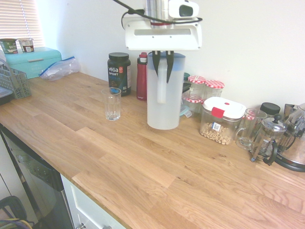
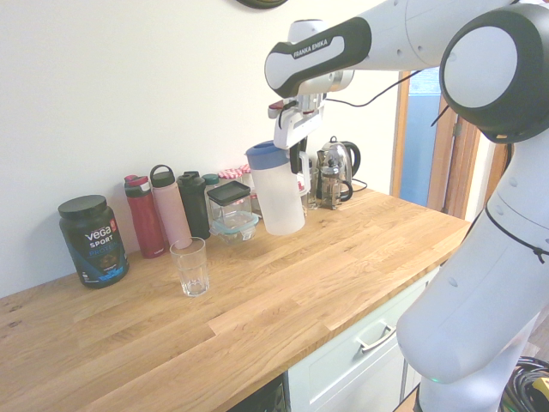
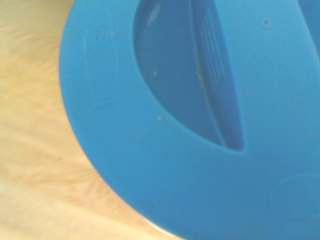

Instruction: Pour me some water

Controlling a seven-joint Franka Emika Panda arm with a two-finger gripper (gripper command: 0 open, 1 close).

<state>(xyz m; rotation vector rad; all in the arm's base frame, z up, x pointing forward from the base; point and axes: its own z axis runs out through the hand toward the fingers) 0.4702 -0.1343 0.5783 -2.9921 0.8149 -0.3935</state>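
Two jaws clamped on the handle of the jug [image 1: 164,105], gripper [image 1: 163,78] right up there. Can't make out the water level tbh. Glass [image 1: 112,104] is off near the Vega tub [image 1: 119,75]; red bottle [image 1: 142,78], jars [image 1: 196,88] and cereal box [image 1: 220,121] crowd the jug.

Glossy wht rounded Franka arm [image 2: 493,232], dk gray joint bands, "FRANKA EMIKA" in wht caps on dk gray band, sm. screws. Silver cyl. wrist flange [image 1: 157,9] w/ red ring; wide wht gripper housing [image 1: 163,37], blk tapered gripper fingers [image 1: 170,67].
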